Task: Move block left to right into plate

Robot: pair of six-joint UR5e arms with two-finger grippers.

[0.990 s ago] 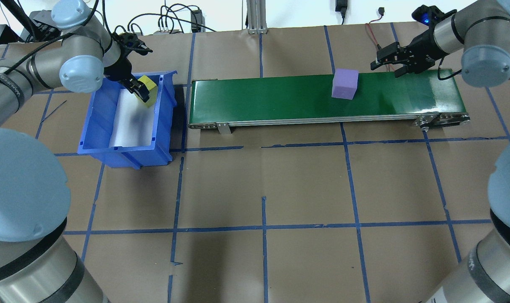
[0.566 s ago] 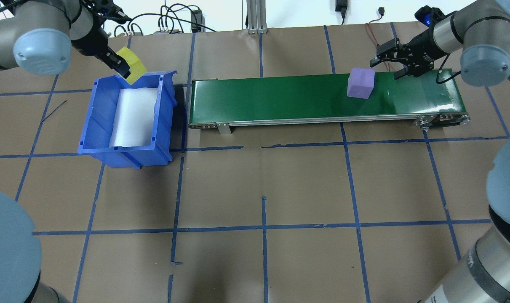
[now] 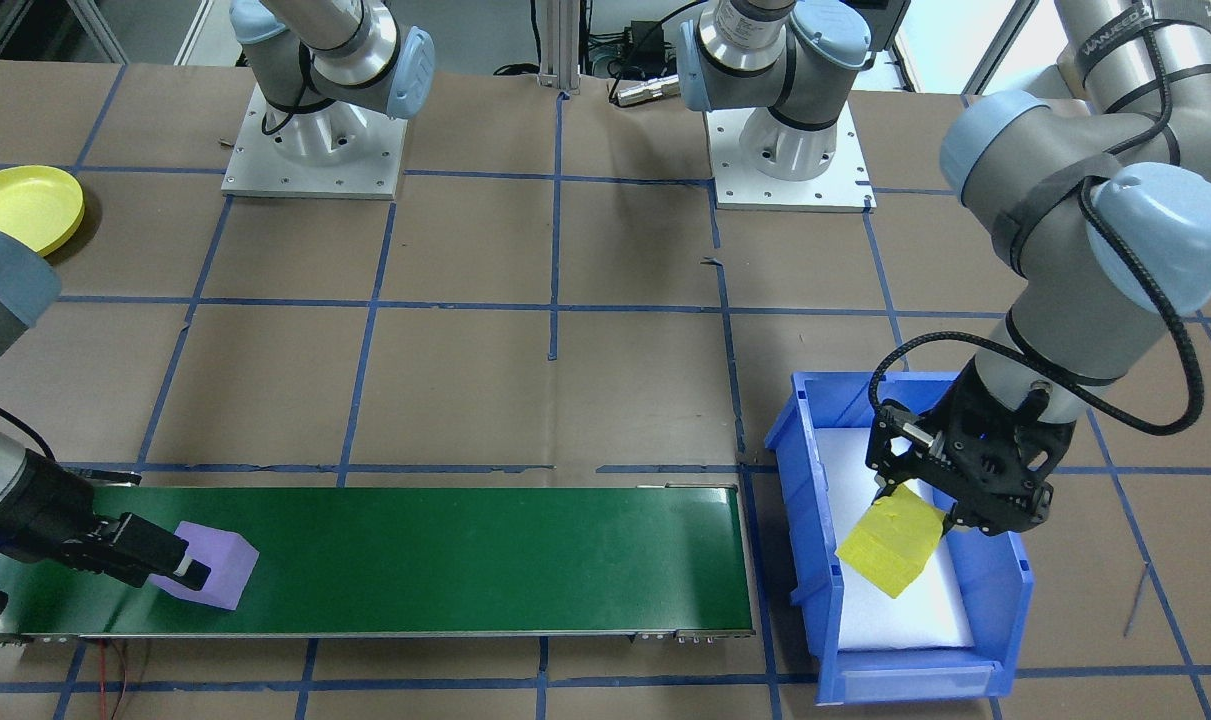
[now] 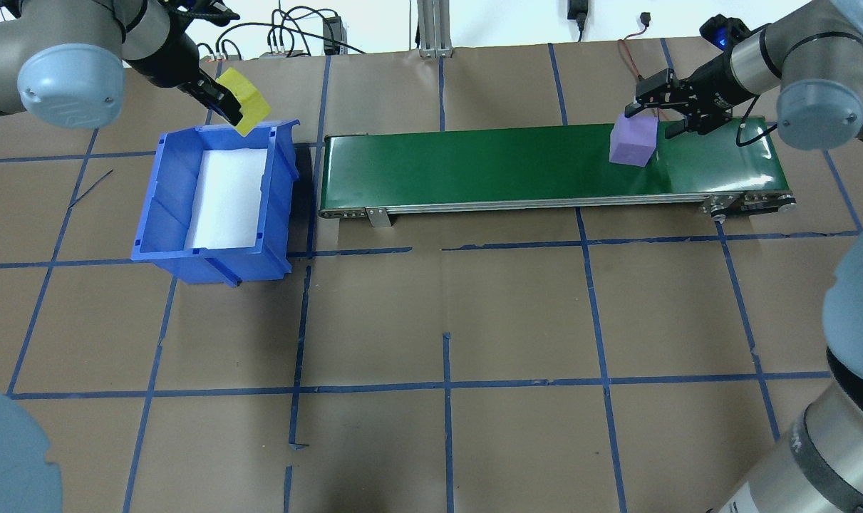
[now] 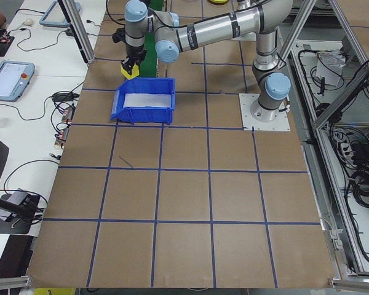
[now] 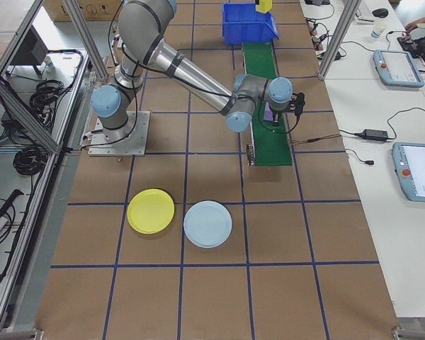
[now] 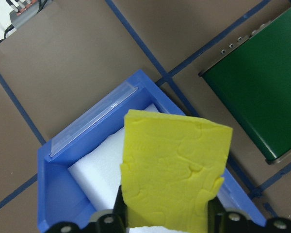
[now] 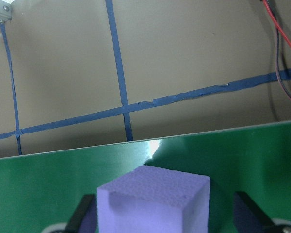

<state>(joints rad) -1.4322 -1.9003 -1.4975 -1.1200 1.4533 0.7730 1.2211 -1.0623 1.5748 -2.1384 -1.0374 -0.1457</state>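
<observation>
Since the earlier frames the purple block [image 4: 634, 140] has travelled further toward the right end of the green conveyor belt [image 4: 474, 164] and now sits between the right claw's fingers, and the yellow block [image 4: 244, 100] has risen out of the blue bin [image 4: 160, 214] and shifted slightly toward the belt. Left claw [image 4: 226, 108] grips the yellow block, tilted, in the air above the bin's far rim, near the tabletop's far edge; wrist view shows the block filling the gap between both fingers, with the white liner [image 7: 94, 177] of the bin below. Bin stands just beside the belt's left end, not touching it as far as can be seen. Belt runs along the far edge of the tabletop [image 4: 445, 320]. Right claw [image 4: 652, 121] is spread wide, a finger on either side of the purple block with gaps showing in its wrist view, so not gripping; the block rests on the belt. Yellow plate [image 6: 151, 211] lies on the tabletop near its right end, well apart from the belt, just beside a pale blue plate [image 6: 207, 224]; nothing on either.
</observation>
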